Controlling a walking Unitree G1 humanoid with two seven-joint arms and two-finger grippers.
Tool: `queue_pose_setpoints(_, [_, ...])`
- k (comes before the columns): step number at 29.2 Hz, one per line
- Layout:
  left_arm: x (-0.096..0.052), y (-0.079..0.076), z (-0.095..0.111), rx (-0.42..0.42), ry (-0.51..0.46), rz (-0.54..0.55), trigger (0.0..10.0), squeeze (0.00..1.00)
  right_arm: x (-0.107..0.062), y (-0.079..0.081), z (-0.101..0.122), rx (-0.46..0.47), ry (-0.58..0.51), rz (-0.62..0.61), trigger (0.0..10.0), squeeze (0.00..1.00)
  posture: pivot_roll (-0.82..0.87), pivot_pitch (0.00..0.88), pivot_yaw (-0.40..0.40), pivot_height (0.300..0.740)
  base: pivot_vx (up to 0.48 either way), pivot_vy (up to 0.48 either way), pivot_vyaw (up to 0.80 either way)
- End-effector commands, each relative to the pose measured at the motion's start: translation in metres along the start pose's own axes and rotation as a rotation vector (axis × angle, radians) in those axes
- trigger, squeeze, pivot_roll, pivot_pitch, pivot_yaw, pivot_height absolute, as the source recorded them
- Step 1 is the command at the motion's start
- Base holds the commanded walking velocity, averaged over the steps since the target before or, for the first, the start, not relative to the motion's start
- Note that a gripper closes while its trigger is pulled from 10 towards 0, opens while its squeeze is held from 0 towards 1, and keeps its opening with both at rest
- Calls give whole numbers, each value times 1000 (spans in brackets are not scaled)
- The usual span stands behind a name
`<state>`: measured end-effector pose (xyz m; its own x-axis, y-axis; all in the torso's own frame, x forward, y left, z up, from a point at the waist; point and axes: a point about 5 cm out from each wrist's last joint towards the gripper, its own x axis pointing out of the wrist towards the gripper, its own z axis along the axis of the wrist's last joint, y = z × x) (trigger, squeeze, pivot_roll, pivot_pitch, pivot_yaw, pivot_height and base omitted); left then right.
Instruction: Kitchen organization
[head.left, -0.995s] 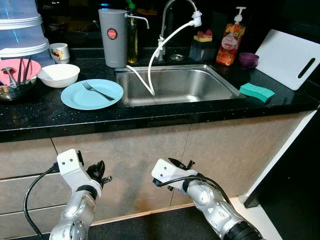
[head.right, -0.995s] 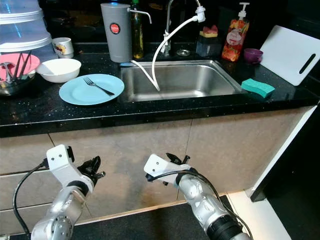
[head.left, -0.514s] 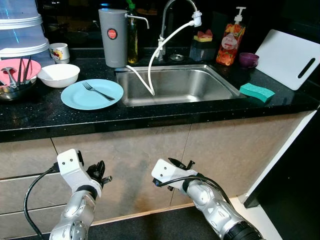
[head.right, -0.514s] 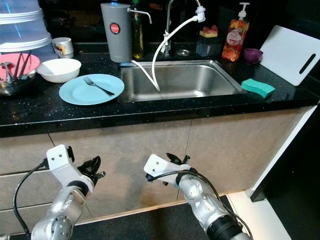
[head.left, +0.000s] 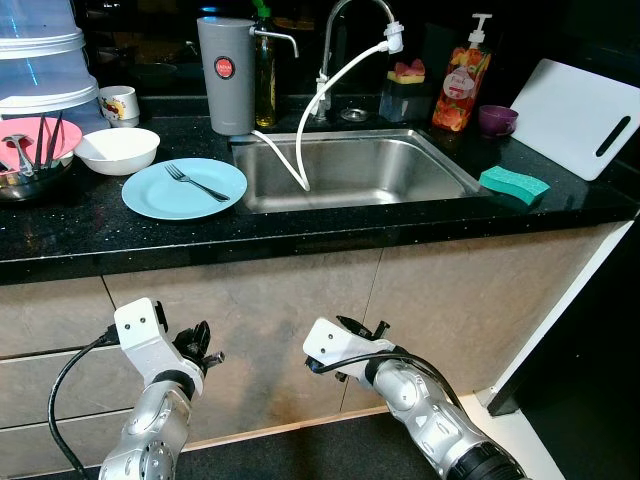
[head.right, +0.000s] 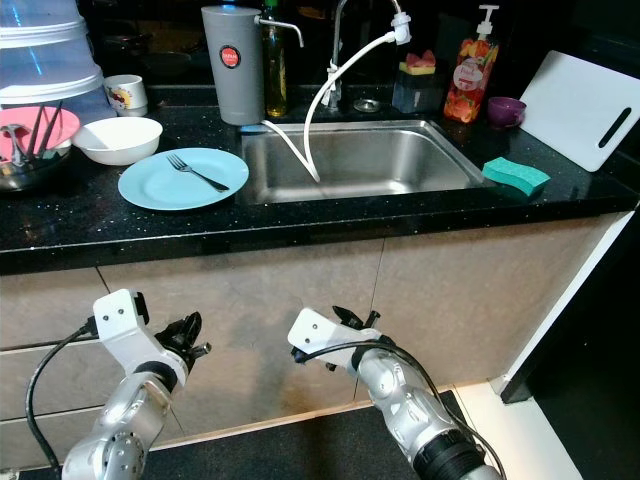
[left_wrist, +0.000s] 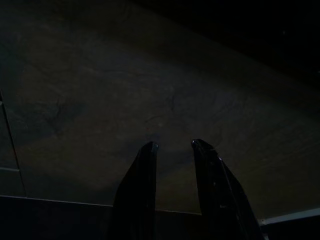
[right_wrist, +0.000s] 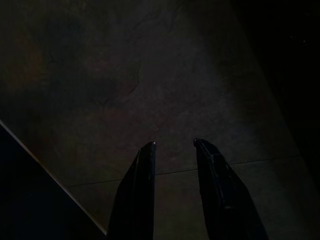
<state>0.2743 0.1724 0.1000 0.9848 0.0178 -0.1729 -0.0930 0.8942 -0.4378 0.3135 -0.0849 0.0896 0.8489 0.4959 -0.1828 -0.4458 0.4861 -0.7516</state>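
counter: black speckled counter (head.left: 90, 225) over beige cabinet fronts (head.left: 240, 310), steel sink (head.left: 350, 170) set in the middle
left eye plate: blue plate (head.left: 184, 188) just left of sink, fork (head.left: 196, 183) lying on it
left eye dishes: white bowl (head.left: 118, 150) behind plate, mug (head.left: 118, 103) further back, pink plate with utensils (head.left: 35, 140) at far left
left eye sink area: grey canister (head.left: 224, 73) at back left corner, white hose (head.left: 320, 105) from faucet into basin
left eye right side: green sponge (head.left: 514, 183) right of sink, soap bottle (head.left: 461, 88), white cutting board (head.left: 575, 115)
right eye arms: left gripper (head.right: 188, 338) and right gripper (head.right: 350, 318) hang low by the cabinets, below counter
left wrist: dark, fingers (left_wrist: 142, 180) slightly spread, holding nothing
right wrist: dark, fingers (right_wrist: 142, 185) slightly spread, holding nothing
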Motion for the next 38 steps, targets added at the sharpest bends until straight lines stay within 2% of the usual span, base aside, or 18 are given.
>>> queue_pose_setpoints(1, [-1,0,-5,-6,19,1,10000,0,-1,1,-3,10,13,0,10000,0,-133,11,-25,740,0,0,0])
queue_pose_setpoints(38, [0,-1,-3,-16,15,4,10000,0,-1,-2,-3,10,11,-1,10000,0,-135,23,-28,740,0,0,0])
